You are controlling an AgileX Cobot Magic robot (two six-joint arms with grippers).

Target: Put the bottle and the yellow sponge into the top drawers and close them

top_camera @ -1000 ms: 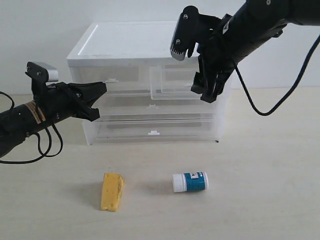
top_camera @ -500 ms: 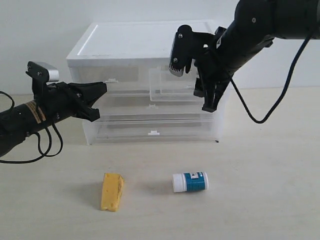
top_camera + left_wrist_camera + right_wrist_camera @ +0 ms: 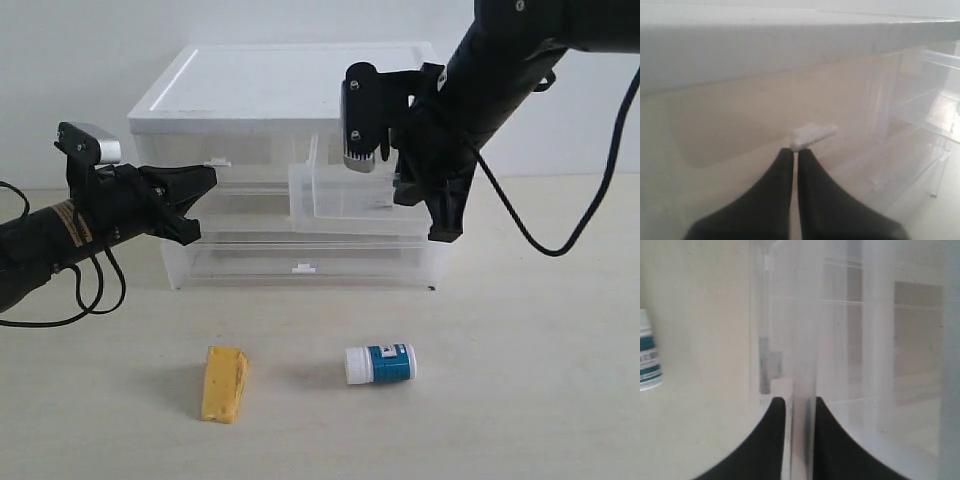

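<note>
Exterior view: I see right top drawer (image 3: 350, 200) partly out.
right hand (image 3: 799, 405): clamped on its wall.
left hand (image 3: 795, 152): closed, tips at handle tab (image 3: 812, 136).
bottle (image 3: 380, 364): on worktop (image 3: 520, 380), lying crosswise before that drawer, nearer right hand.
yellow sponge (image 3: 224, 384): on worktop, left-hand side.

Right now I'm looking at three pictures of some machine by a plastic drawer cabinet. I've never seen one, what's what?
It is a robot with two black arms that end in pinching jaws. The wide picture is from a camera off the robot; the other two are from cameras on each wrist. The left arm has its jaws shut, tips at the white handle tab of the closed left top drawer. The right arm has its jaws pinched on the front wall of the right top drawer, which is partly pulled out. On the table before the cabinet lie a yellow sponge and a small white bottle on its side, neither held.
</note>
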